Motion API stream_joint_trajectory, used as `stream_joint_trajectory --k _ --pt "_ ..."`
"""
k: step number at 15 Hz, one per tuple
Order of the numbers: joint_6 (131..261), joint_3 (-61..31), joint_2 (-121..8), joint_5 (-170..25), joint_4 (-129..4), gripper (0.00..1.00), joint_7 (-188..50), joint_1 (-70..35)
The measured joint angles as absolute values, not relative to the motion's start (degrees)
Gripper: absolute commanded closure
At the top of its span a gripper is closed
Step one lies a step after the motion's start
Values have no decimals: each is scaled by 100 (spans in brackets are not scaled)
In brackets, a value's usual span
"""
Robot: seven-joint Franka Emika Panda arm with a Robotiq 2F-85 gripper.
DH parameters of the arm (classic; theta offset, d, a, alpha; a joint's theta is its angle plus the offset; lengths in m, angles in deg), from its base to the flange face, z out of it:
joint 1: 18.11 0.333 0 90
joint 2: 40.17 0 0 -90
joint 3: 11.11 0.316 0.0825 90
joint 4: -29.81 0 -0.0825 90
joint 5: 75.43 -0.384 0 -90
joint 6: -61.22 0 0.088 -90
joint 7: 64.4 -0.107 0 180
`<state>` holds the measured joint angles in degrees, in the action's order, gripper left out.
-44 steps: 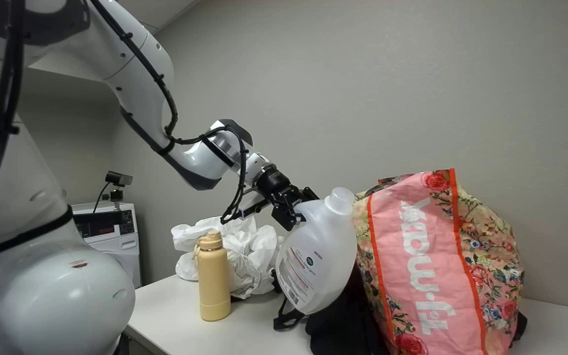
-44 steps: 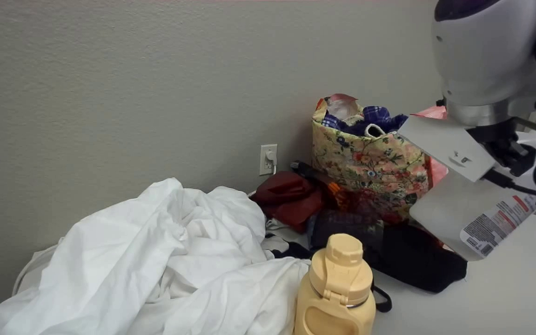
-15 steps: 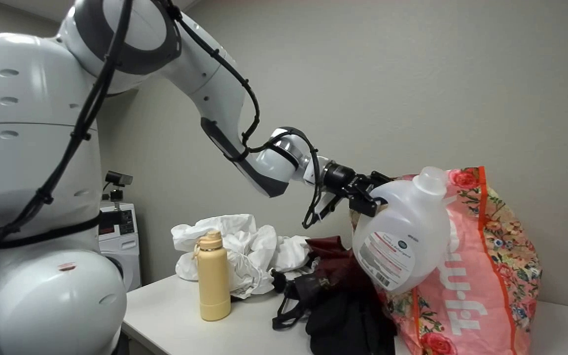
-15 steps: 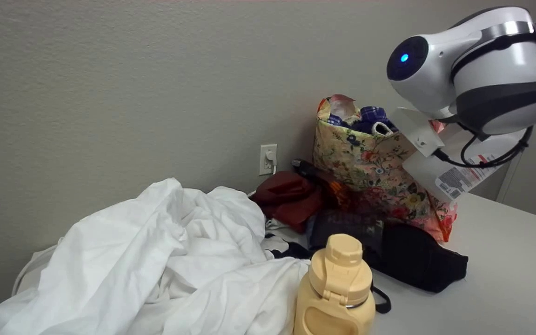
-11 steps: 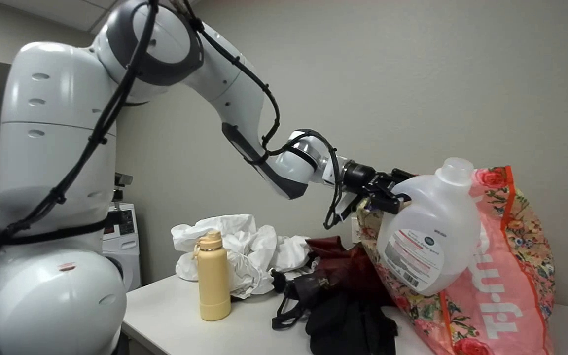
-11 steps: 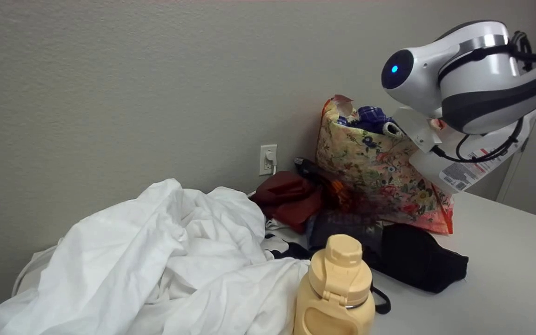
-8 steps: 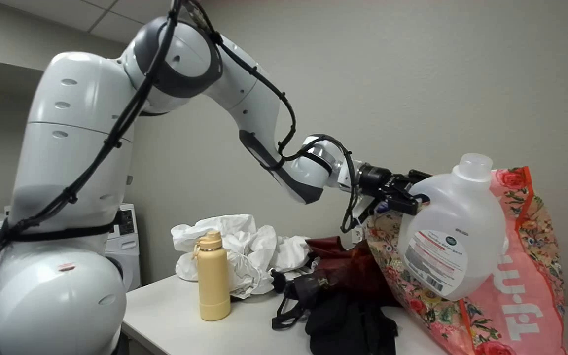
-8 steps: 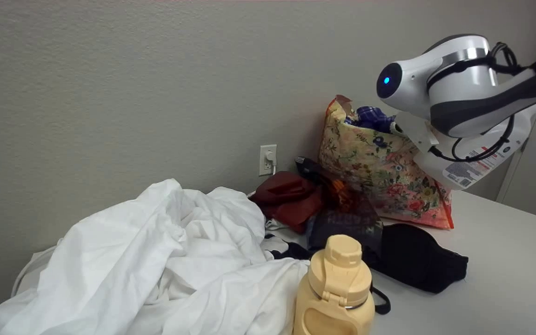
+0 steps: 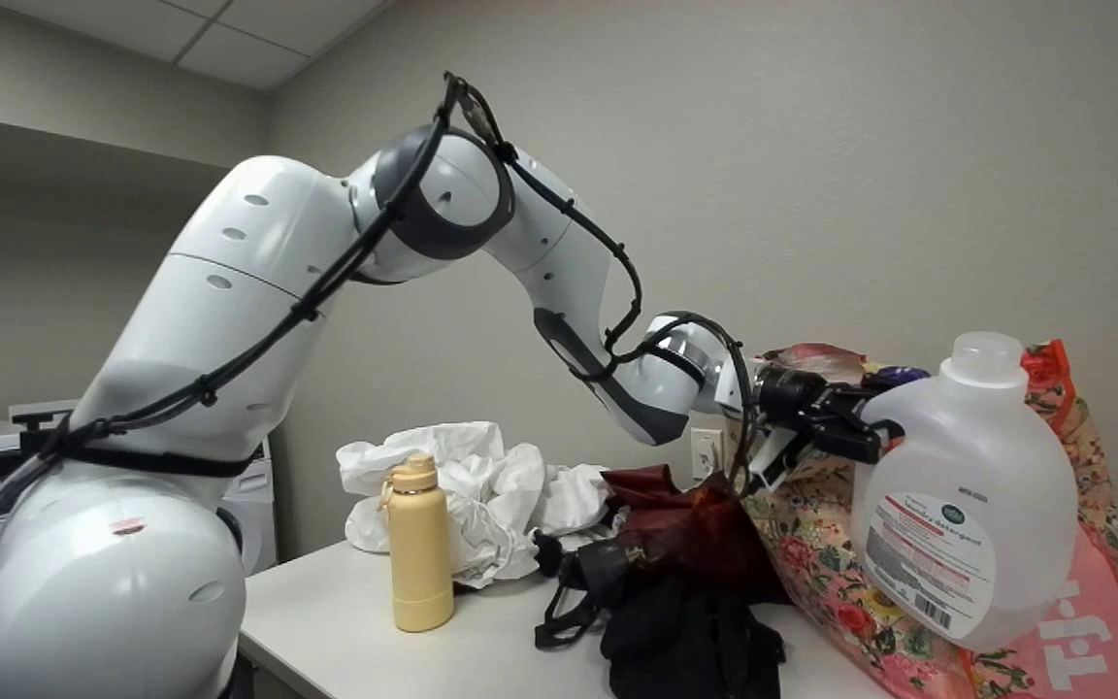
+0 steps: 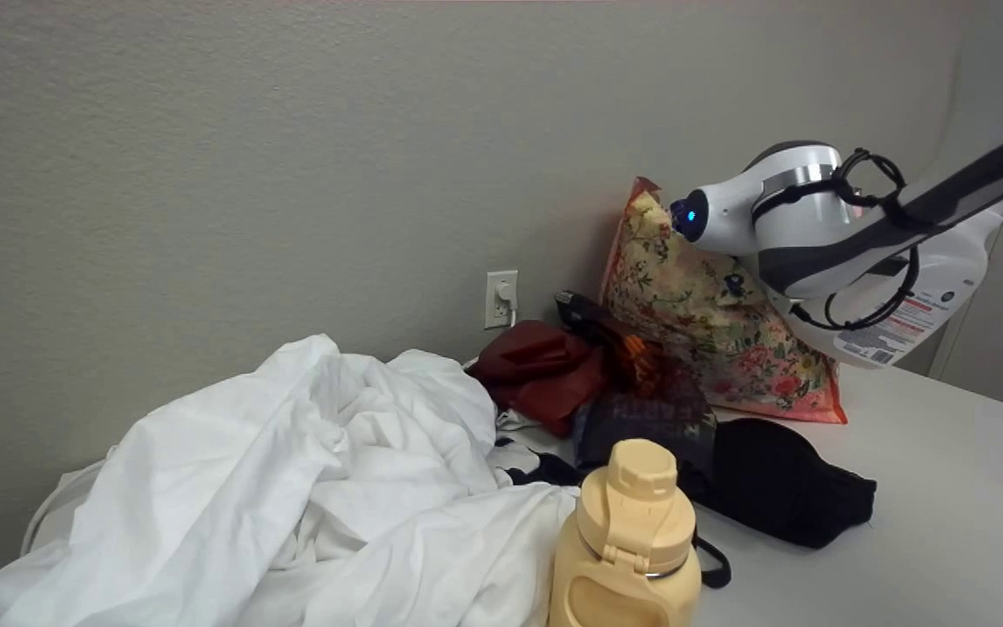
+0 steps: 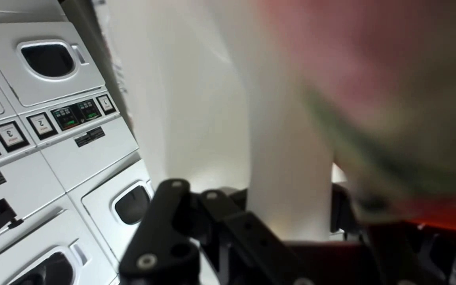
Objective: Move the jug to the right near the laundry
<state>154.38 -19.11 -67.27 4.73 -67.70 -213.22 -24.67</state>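
Note:
The white translucent jug with its cap and label is held tilted in front of the laundry bag, and it also shows partly behind the arm in an exterior view. My gripper is shut on the jug's handle; in the wrist view my gripper has a finger at each side of the handle. The jug's base looks raised off the table. The floral bag leans, shows in an exterior view, and is blurred close beside the fingers in the wrist view. I cannot tell whether the jug touches it.
A tan bottle stands on the white table. White cloth lies along the wall. Dark red and black garments spill beside the bag. A wall outlet is behind. Washing machines show in the wrist view.
The arm has carried the jug to the right, past the bag's front over the last half second. The bag has shifted right and leans more. The grip on the handle stays shut.

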Motion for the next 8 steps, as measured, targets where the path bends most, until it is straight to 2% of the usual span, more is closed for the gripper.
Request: stream_joint_trajectory --k 8 --pt "14934 -2035 -7543 478 -6250 99 -21323 -2584"
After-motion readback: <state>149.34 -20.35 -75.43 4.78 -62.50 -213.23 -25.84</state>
